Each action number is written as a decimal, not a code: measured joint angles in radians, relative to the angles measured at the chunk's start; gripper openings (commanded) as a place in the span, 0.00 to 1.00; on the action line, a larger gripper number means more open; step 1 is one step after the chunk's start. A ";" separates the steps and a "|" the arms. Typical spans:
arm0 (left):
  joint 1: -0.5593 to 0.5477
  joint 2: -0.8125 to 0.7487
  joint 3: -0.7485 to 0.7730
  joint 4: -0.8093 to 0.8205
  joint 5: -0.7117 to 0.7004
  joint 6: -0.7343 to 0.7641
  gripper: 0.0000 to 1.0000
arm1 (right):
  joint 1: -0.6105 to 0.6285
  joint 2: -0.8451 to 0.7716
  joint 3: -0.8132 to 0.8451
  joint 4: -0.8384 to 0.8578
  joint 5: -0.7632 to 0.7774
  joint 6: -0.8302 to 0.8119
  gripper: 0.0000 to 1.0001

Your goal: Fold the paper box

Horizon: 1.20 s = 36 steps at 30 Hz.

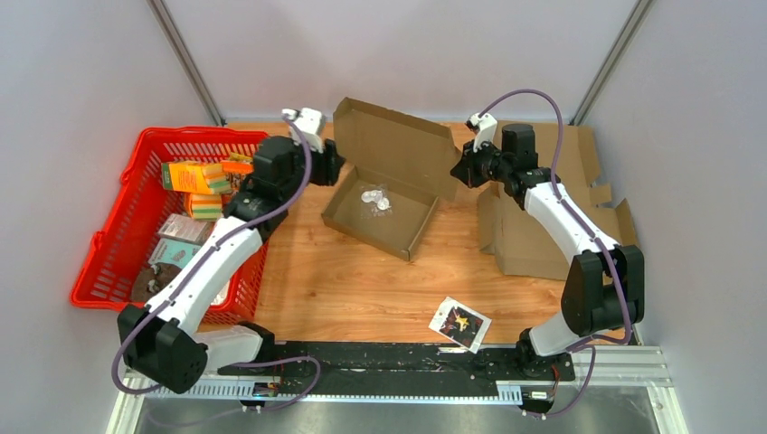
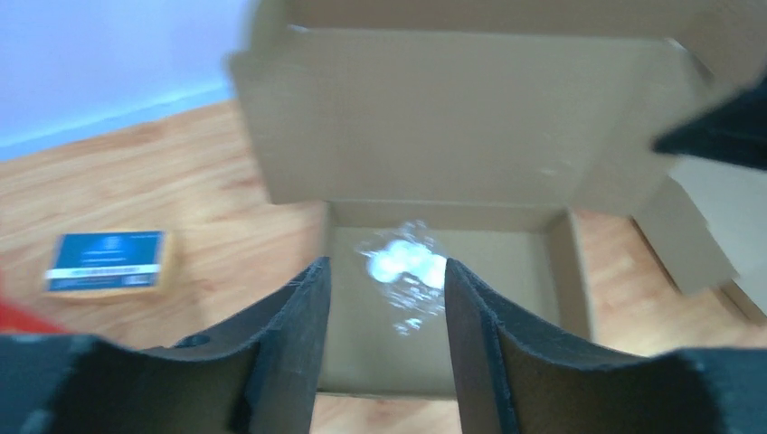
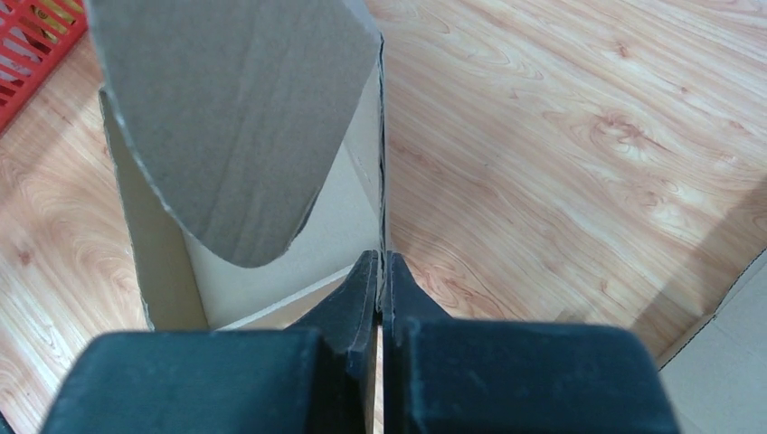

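right jaws pinch shut on the lid edge of the paper box (image 1: pixel 394 145), propping it upright; left jaws gape, the tray just ahead between them, probably lining up a side fold.

So the paper box (image 1: pixel 393 149) is plain matt brown cardboard, kinda fibrous. Just past the left gripper (image 2: pixel 387 264) and its matt black fingers (image 2: pixel 303 344) there's a crinkly, glossy clear plastic bag (image 2: pixel 407 271). The table (image 1: pixel 344 280) is smooth wood grain, the basket (image 1: pixel 108 262) shiny red plastic.
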 measured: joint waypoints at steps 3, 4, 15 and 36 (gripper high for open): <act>-0.146 0.042 0.000 -0.034 -0.065 0.012 0.35 | 0.000 0.000 0.000 -0.002 0.008 -0.003 0.02; -0.194 0.066 0.000 -0.047 -0.084 0.016 0.33 | 0.000 0.000 0.000 -0.003 0.013 -0.003 0.03; -0.491 0.447 0.072 -0.155 -0.172 -0.080 0.19 | 0.003 -0.039 -0.001 -0.003 0.093 0.026 0.00; -0.611 0.680 0.270 -0.109 0.007 -0.247 0.50 | 0.027 -0.047 -0.121 0.205 0.298 0.114 0.29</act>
